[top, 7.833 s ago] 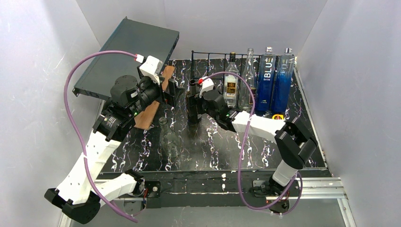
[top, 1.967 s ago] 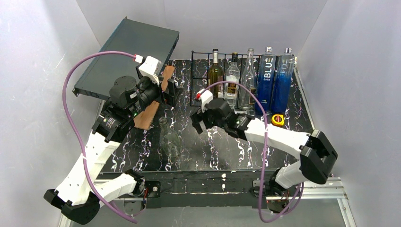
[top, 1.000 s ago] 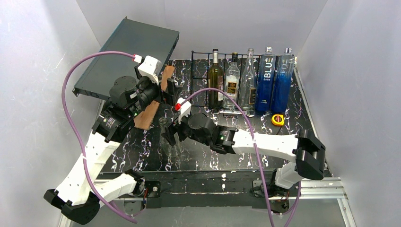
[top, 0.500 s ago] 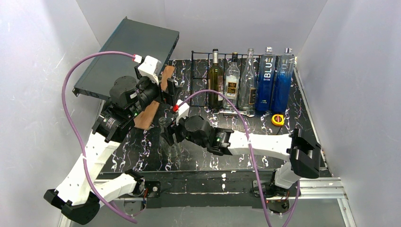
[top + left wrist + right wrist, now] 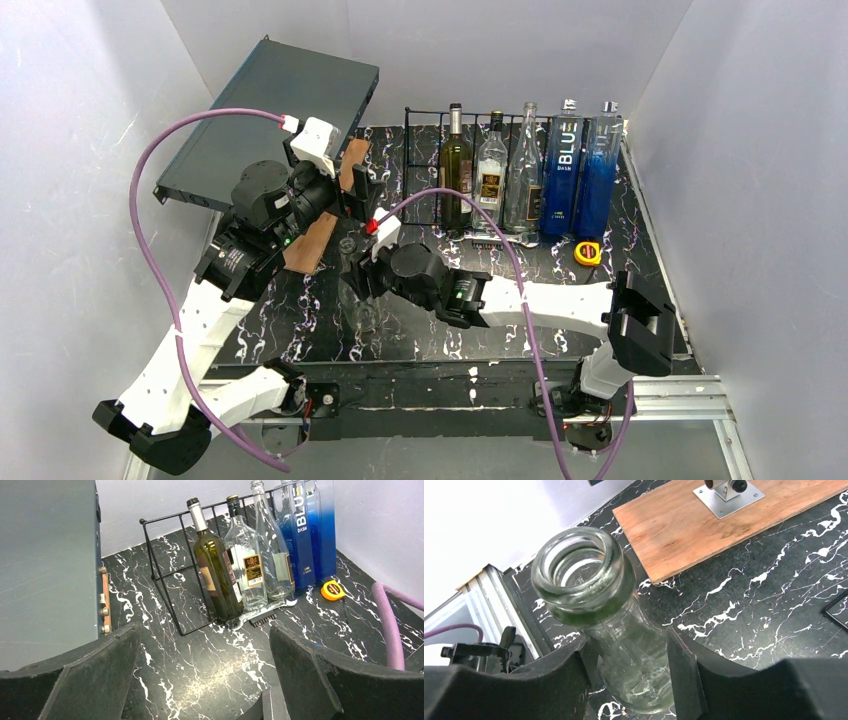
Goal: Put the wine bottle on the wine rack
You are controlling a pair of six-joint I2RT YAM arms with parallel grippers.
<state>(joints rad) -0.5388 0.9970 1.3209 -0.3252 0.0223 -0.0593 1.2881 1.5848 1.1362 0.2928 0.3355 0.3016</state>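
We are holding our right fingers [image 5: 549,690] on either side of the neck of the clear bottle [image 5: 634,675], which is standing upright on the counter [image 5: 450,335], well apart from the rack [image 5: 175,571]. The fingers are sitting close against the glass, but we cannot tell whether they are gripping it. We are keeping our left fingers [image 5: 85,680] spread wide with nothing between them, while the green bottle [image 5: 217,577] is standing in the rack's second slot from the left.

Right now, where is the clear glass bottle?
The clear bottle stands left of centre in the top view, beside the wooden board, its neck between the right gripper's fingers.
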